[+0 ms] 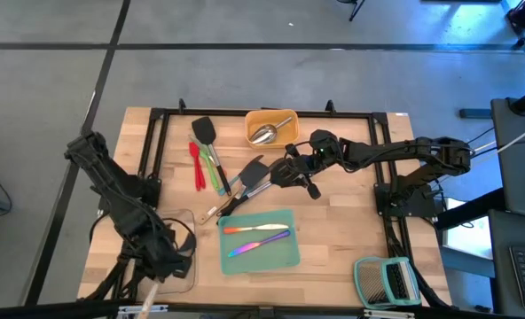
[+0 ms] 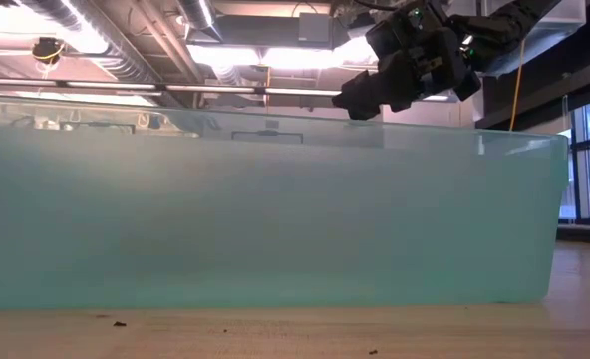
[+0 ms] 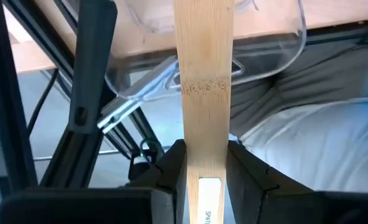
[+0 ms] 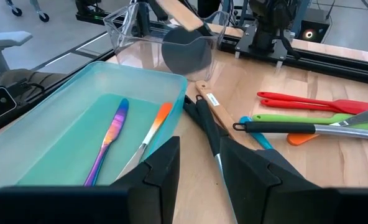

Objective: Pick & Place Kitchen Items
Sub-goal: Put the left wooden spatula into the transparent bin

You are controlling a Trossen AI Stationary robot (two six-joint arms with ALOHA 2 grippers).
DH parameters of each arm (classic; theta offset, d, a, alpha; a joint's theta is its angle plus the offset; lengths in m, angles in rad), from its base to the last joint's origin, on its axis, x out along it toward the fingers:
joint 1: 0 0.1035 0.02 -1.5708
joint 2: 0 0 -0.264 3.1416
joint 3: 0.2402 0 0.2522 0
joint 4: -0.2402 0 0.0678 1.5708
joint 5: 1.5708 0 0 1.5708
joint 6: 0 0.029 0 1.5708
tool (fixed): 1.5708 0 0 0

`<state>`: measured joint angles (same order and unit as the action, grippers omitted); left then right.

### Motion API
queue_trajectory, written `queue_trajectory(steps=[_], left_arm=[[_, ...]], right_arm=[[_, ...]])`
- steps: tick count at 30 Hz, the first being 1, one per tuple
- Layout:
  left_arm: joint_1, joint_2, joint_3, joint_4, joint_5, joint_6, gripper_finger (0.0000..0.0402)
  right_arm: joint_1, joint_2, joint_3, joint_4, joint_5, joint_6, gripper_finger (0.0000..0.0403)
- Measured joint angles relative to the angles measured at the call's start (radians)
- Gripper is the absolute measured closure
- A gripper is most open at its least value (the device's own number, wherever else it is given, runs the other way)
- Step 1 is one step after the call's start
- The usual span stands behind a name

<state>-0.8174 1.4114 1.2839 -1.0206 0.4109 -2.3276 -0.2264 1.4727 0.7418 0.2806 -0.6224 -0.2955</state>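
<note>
My left gripper is at the table's near left, over the clear tray, shut on a wooden-handled spatula. The spatula's dark grey head shows at the clear tray. My right gripper hangs open above a pile of black-handled utensils mid-table, with nothing between its fingers. A black spatula and red and green tools lie at the far left. Iridescent cutlery and an orange-handled knife lie in the teal tray. My left gripper pinches the spatula's wooden handle by its two flat edges between the two fingers. The handle runs on past the fingertips, out over the table's near edge. The spatula is tilted. Whether its head rests on the clear tray cannot be told.
A yellow tray with a steel scoop stands at the far middle. The green-framed slatted rack lies at the near right. A black frame borders the table. In the low view the teal tray's wall fills the foreground.
</note>
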Motion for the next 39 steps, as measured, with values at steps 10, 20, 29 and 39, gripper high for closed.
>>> queue_trajectory(steps=[10,20,29,39], left_arm=[[-0.039,0.022,0.000,-0.114,-0.010,0.007,0.0324],[-0.037,0.022,0.000,-0.134,0.035,0.021,0.0324],[0.008,0.046,-0.001,-0.086,0.038,0.064,0.0324],[0.098,0.095,-0.001,-0.114,0.153,0.189,0.0324]], right_arm=[[0.013,0.000,0.000,0.001,0.000,0.019,0.0284],[0.037,0.000,0.000,0.018,0.000,0.017,0.0284],[0.038,0.000,0.000,0.018,0.000,0.007,0.0284],[0.038,0.000,0.000,0.018,0.000,0.007,0.0284]])
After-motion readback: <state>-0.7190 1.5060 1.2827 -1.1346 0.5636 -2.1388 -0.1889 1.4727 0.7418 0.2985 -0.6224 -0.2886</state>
